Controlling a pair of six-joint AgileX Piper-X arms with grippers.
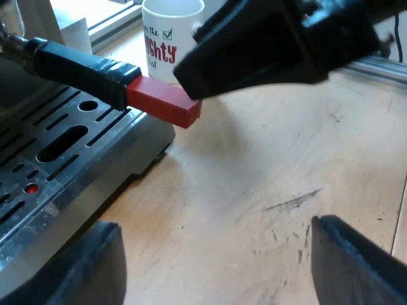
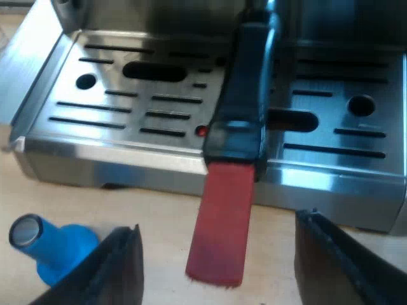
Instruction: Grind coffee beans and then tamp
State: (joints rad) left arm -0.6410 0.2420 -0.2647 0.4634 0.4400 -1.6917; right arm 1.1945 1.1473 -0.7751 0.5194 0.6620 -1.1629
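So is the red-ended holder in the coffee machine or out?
In. The holder juts out of the espresso machine over its drip tray, red end off the table. Its metal neck is visible.

White mug (image 1: 169,37), upright on pale wooden tabletop (image 1: 254,152), printed with red lettering and a green tick box. Dark scuff marks (image 1: 292,201) on the wood. Metal rail (image 1: 381,63) along the tabletop's edge.
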